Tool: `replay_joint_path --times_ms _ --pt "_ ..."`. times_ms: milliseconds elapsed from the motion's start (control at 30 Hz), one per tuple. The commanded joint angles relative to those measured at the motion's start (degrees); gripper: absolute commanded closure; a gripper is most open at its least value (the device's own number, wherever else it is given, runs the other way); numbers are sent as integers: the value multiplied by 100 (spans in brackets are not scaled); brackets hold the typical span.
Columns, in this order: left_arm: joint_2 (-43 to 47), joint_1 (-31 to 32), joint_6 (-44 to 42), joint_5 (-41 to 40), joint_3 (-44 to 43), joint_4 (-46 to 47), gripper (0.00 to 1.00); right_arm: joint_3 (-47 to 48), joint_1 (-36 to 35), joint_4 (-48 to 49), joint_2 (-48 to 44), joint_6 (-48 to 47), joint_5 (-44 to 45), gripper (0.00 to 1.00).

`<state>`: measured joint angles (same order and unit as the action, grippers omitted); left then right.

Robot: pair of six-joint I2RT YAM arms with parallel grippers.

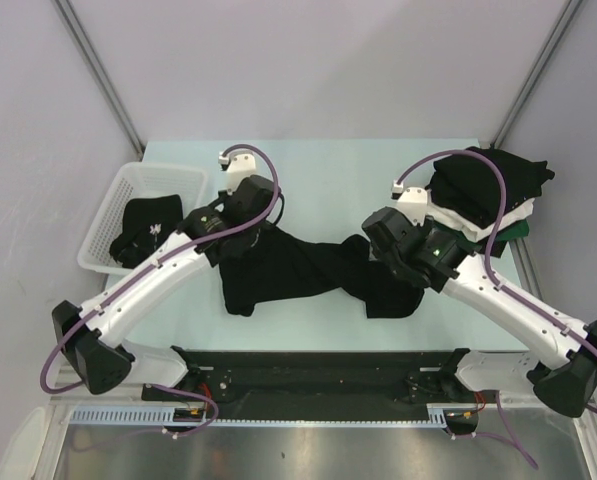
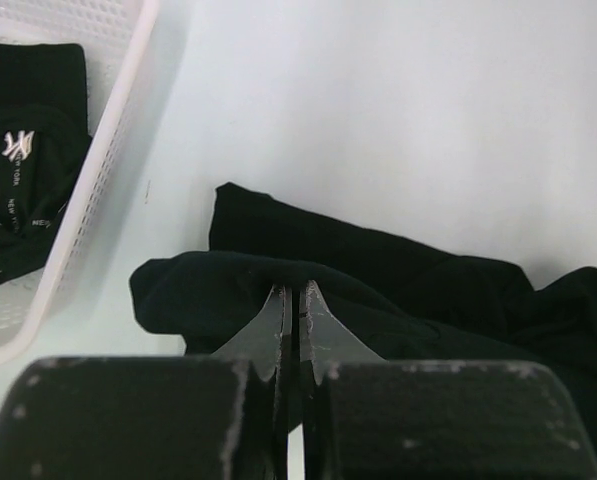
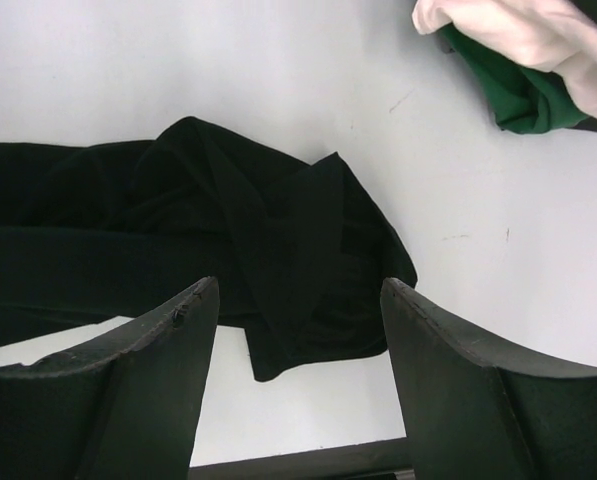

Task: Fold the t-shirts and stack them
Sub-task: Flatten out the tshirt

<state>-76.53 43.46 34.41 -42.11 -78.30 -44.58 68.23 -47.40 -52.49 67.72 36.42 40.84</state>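
A black t-shirt [image 1: 308, 272] lies crumpled and stretched sideways across the middle of the table. My left gripper [image 1: 230, 245] is shut on a fold at its left end; in the left wrist view the fingertips [image 2: 296, 300] pinch the black cloth [image 2: 378, 290]. My right gripper [image 1: 396, 262] is open and empty, hovering over the shirt's right end [image 3: 278, 260], its fingers [image 3: 203, 305] spread wide. A stack of folded shirts [image 1: 490, 185] sits at the back right, black on top, white [image 3: 518, 30] and green [image 3: 508, 90] below.
A white mesh basket [image 1: 113, 205] stands at the left edge with another black shirt [image 1: 146, 230] inside; the left wrist view shows the basket [image 2: 108, 150] and that shirt's white lettering [image 2: 18, 170]. A black rail runs along the near table edge [image 1: 318, 365].
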Motion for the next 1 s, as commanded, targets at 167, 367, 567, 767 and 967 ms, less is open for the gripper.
replay_joint_path --times_ms 167,367,567,767,967 --pt "621 -92 -540 -333 -255 -77 100 68 11 63 232 304 -435 29" --pt "841 -101 -831 -482 -825 -235 100 68 -67 -77 777 550 -744 30" --pt "1096 -101 -1024 -571 -1152 -332 100 68 -129 -33 1286 682 -1060 29" --pt "1281 -119 -963 -544 -1073 -499 100 68 -252 72 1945 805 -1438 29" --pt "1421 -119 -884 -483 -942 -622 100 68 -446 520 2192 822 -1886 28"
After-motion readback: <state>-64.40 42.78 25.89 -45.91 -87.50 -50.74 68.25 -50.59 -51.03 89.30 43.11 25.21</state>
